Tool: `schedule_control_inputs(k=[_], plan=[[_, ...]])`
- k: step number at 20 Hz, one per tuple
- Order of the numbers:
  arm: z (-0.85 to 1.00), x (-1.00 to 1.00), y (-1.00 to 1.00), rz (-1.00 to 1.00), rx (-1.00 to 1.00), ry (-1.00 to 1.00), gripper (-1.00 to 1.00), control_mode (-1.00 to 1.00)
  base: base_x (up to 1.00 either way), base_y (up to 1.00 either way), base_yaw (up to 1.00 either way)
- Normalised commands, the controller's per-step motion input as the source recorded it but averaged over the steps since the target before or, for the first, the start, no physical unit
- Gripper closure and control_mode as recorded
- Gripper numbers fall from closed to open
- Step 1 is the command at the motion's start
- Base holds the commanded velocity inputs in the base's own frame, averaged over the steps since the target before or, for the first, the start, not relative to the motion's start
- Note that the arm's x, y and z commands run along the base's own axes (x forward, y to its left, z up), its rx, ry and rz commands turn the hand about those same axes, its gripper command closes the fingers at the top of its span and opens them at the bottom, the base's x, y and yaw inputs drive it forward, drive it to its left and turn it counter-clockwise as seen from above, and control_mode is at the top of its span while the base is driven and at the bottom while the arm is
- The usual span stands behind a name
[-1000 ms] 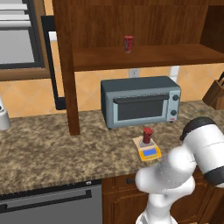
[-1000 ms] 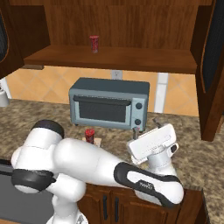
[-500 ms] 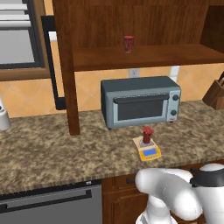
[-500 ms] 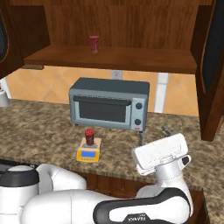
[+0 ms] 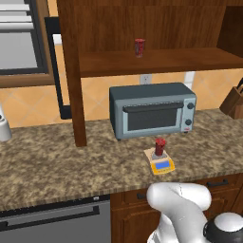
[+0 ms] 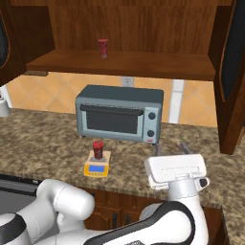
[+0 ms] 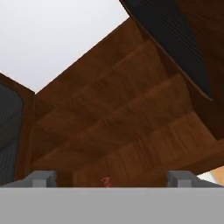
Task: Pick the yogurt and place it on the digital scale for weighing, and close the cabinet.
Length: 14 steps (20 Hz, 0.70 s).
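Note:
The yogurt [image 5: 160,146] [image 6: 98,149], a small red cup, stands upright on the digital scale [image 5: 163,166] [image 6: 96,169] on the counter in front of the toaster oven. The cabinet [image 5: 156,61] [image 6: 124,64] above hangs open, its left door [image 5: 59,71] and right door [image 6: 233,62] both swung out. My gripper [image 6: 171,149] [image 7: 112,178] is open and empty, low at the counter's front edge to the right of the scale, pointing up into the cabinet [image 7: 113,131]. A second red cup [image 5: 139,47] [image 6: 103,48] sits on the cabinet shelf.
A grey toaster oven [image 5: 152,109] [image 6: 119,115] stands against the wall behind the scale. A knife block [image 5: 235,99] is at the far right, a white object [image 5: 4,126] at the far left. A dishwasher [image 5: 52,223] and drawers [image 5: 218,182] lie below the counter.
The arm has folded down low in front of the counter, uncovering the scale in the right base view. The hand sank slightly and stays open. Yogurt and scale have not moved.

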Motion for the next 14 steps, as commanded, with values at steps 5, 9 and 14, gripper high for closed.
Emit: schedule_control_inputs(k=[5,9,14], plan=[[-0.01,0.00,-0.27,-0.04,0.29,-0.05,-1.00,-1.00,0.00,0.00,0.00],[0.13,0.05,-0.75,0.00,0.21,-0.06,-1.00,-1.00,0.00,0.00,0.00],[0.08,-0.11,-0.84,0.00,0.09,-0.06,-1.00,-1.00,0.00,0.00,0.00]])
